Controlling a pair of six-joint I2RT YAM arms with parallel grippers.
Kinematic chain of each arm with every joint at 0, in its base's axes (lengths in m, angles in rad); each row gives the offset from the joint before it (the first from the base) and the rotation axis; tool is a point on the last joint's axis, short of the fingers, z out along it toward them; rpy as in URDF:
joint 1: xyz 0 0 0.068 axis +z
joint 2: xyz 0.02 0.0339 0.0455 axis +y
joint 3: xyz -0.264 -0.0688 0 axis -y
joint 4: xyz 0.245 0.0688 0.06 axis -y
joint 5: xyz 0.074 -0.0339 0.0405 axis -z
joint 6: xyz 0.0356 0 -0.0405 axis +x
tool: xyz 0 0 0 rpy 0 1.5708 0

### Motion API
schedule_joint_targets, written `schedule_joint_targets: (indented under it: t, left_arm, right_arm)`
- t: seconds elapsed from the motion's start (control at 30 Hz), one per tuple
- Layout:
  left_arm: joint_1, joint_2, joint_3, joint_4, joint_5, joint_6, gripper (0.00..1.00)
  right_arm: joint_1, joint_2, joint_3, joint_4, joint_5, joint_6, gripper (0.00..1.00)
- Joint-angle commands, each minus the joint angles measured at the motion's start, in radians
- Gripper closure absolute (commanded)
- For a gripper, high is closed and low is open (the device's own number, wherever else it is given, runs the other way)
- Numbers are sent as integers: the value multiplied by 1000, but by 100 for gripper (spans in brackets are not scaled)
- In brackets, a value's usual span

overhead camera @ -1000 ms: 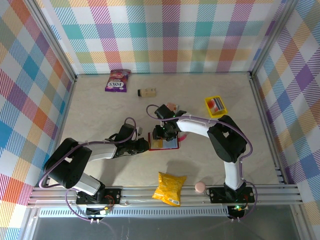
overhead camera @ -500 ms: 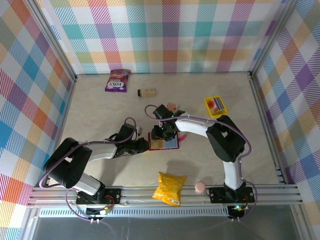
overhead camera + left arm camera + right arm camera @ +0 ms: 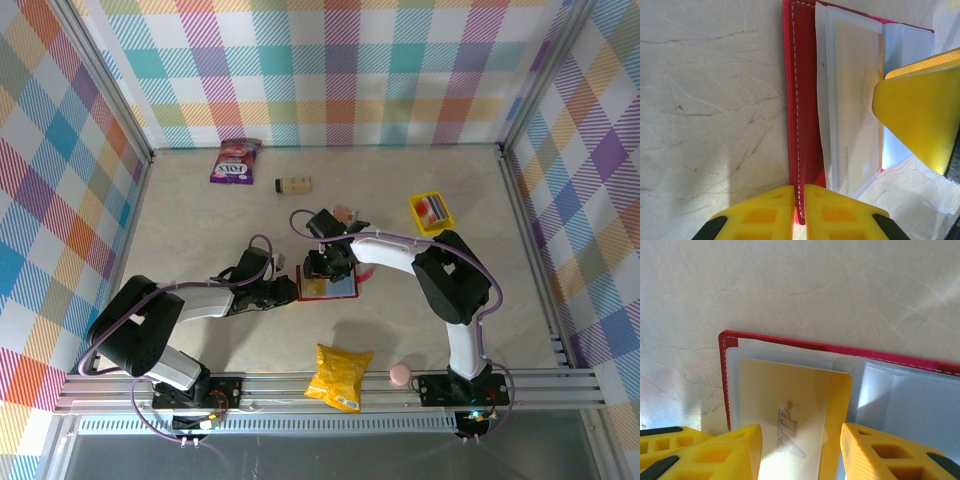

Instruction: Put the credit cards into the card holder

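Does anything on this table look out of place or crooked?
Nothing looks spilled or broken. One oddity: the yellow snack bag lies crumpled at the near edge, partly over the metal rail instead of flat on the table.

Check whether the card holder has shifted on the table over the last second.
No. The card holder sits just as far above the yellow snack bag as before, left gripper clamped on its edge.

Red card holder (image 3: 805,125) open (clear pockets), yellow card (image 3: 790,400) mostly inside the left one.
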Motion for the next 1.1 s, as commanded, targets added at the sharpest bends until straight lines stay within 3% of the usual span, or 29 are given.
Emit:
schedule_joint_targets:
  t: [0.0, 0.53, 1.07]
  left_arm:
    - [6, 14, 17, -3, 3, 8, 86]
    - [6, 12, 15, -3, 3, 8, 86]
    - [6, 10, 14, -6, 2, 8, 87]
  right_arm:
    - [9, -21, 1, -26, 15, 12, 55]
    - [9, 34, 32, -38, -21, 15, 53]
    - [9, 37, 23, 43, -136, 39, 54]
